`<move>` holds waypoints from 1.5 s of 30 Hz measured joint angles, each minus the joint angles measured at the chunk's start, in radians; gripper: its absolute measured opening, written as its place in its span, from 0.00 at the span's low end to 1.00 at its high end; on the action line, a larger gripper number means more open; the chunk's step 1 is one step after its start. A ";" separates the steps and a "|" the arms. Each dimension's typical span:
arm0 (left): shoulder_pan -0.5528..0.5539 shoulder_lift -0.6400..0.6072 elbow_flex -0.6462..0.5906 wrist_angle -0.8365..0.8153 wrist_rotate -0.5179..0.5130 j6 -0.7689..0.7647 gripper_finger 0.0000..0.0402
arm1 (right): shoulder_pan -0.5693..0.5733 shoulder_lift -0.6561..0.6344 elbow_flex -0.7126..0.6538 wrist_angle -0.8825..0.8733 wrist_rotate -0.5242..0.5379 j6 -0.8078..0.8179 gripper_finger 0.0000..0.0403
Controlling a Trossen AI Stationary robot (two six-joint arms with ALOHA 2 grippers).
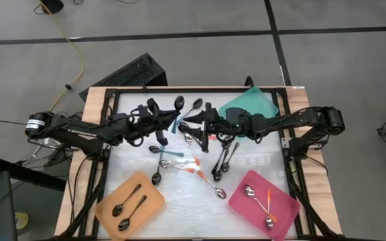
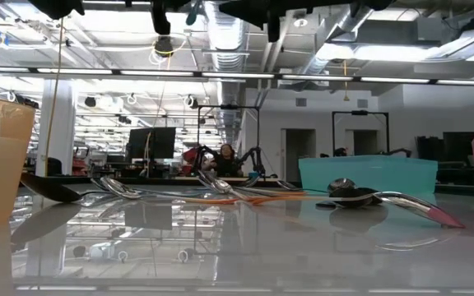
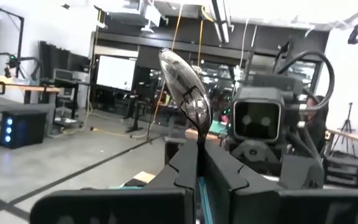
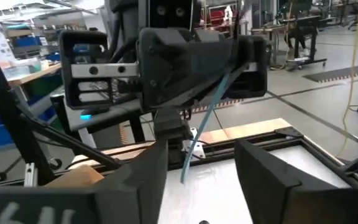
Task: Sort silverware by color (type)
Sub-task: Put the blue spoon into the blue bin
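Jaws of the left gripper (image 3: pixel 199 149) are clamped on the neck of a teal-handled spoon (image 3: pixel 185 81), bowl up and handle hanging down. The right gripper (image 4: pixel 197 155) has its jaws apart, one on each side of that handle without touching it. Both meet in the air just beside the teal tray (image 1: pixel 260 100), on its side toward the left arm.

The biggest risk, as I judge it, is the handover. If the left jaws let go before the right jaws have closed, the spoon drops onto the table (image 1: pixel 260 164) among the loose spoons. A lesser risk is a slanted grip: the thin handle hangs at an angle, so the right jaws may pinch it off-centre and it may swivel. Least, the two grippers are close enough to bump each other.

Counts:
- Three trays: the teal one, a pink tray (image 1: pixel 283 204) nearer the front edge than it, and an orange tray (image 1: pixel 147 201) well apart from it at the opposite front corner.
- Two arms.
- Two spoons in the orange tray and, as far as I can tell, two orange-handled ones in the pink tray.
- None visible in the teal tray, which the right arm partly covers.
- About a dozen loose spoons (image 1: pixel 223 157), overlapping, so the count is rough.
- One spoon held.
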 joint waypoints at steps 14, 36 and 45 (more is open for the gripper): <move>0.000 0.184 0.000 0.298 0.042 0.006 0.00 | -0.007 0.050 -0.001 0.077 0.002 0.027 0.56; 0.001 0.182 0.000 0.183 0.023 -0.070 0.05 | -0.034 0.067 0.000 -0.028 0.028 0.076 0.02; -0.002 0.180 0.001 0.094 0.010 -0.123 0.29 | -0.105 -0.103 0.001 -0.370 0.232 0.010 0.01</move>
